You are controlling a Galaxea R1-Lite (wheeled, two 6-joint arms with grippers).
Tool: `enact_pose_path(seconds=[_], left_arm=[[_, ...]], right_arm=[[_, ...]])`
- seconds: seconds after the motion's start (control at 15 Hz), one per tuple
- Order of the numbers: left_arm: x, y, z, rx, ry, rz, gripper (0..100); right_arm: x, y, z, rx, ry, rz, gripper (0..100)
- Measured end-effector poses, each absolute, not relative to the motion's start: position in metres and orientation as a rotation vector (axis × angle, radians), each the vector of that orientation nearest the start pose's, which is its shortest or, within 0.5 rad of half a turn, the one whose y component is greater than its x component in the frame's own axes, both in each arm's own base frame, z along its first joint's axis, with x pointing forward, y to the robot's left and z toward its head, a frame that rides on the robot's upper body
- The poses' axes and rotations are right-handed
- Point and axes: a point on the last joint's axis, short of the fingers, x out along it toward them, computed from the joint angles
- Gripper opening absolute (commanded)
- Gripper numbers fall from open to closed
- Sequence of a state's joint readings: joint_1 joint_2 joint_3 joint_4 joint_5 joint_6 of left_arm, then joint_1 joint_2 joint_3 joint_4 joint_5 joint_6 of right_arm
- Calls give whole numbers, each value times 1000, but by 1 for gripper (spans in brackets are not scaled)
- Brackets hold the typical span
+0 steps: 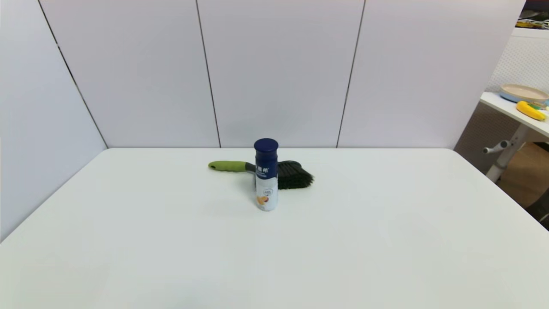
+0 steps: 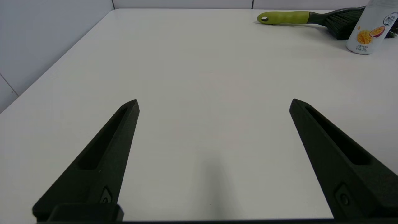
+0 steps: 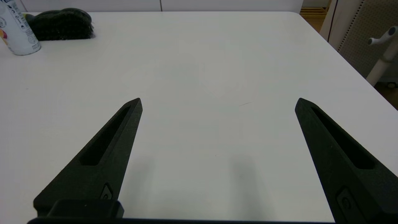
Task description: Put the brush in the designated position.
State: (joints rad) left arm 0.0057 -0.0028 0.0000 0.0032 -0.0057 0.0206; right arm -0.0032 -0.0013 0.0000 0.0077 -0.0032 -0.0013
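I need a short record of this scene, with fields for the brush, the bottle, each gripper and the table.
brush: brush lies flat at the table's far middle, green handle toward the robot's left, bristles toward its right
bottle: bottle stands upright in front of the brush, hiding its neck
left gripper: left gripper open, low over bare tabletop, far from the brush
right gripper: right gripper open, also over bare tabletop
table: table white

White table (image 1: 386, 240) carries the brush (image 1: 231, 166) lying behind an upright bottle (image 1: 266, 180).
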Motion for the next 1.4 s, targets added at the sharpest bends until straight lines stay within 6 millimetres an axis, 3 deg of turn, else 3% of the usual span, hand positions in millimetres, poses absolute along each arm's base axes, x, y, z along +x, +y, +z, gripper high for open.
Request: enact_pose_path(seconds=[1.4], left_arm=[[-23, 0, 75, 20, 1, 0, 100]], right_arm=[[-23, 0, 75, -1, 6, -6, 100]])
